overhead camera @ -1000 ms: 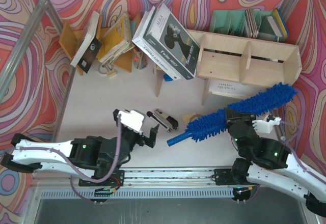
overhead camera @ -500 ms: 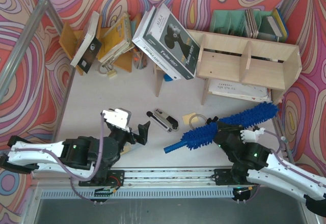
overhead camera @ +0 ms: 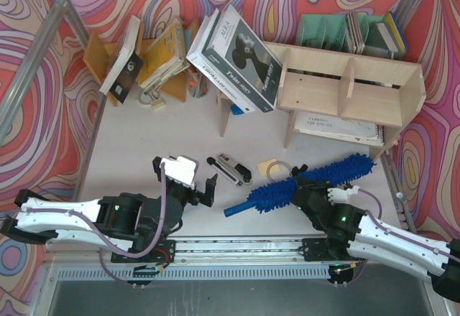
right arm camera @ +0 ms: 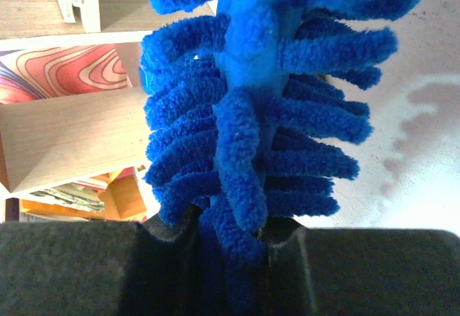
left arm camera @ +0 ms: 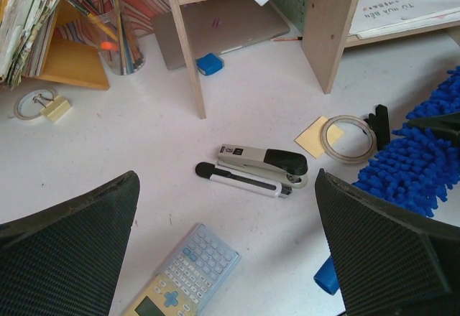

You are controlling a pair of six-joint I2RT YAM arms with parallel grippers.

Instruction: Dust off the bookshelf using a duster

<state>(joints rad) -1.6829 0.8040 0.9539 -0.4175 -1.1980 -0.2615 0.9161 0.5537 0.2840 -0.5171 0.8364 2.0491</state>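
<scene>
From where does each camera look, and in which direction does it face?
Top external: overhead, looking down at bookshelf and table; left arm, right arm show.
Left wrist: low, facing stapler and bookshelf legs; open left tool frames it.
Right wrist: looks along the duster toward the bookshelf; right tool grips the duster.
Shared: top and left wrist show stapler, duster.

— Where is the duster (overhead camera: 267, 194)?
— The right gripper (overhead camera: 302, 191) has it clamped across its fluffy middle. It slants over the white table (overhead camera: 144, 136), handle toward the left arm, tip toward the bookshelf (overhead camera: 345, 90).
— Is it touching the shelf?
— No, the tip lies just in front of its right end.
— And the left gripper (overhead camera: 185, 179)?
— Its fingers are spread wide, holding nothing, beside a stapler (overhead camera: 231, 169). A tape roll (overhead camera: 282, 166) lies near the duster.
</scene>
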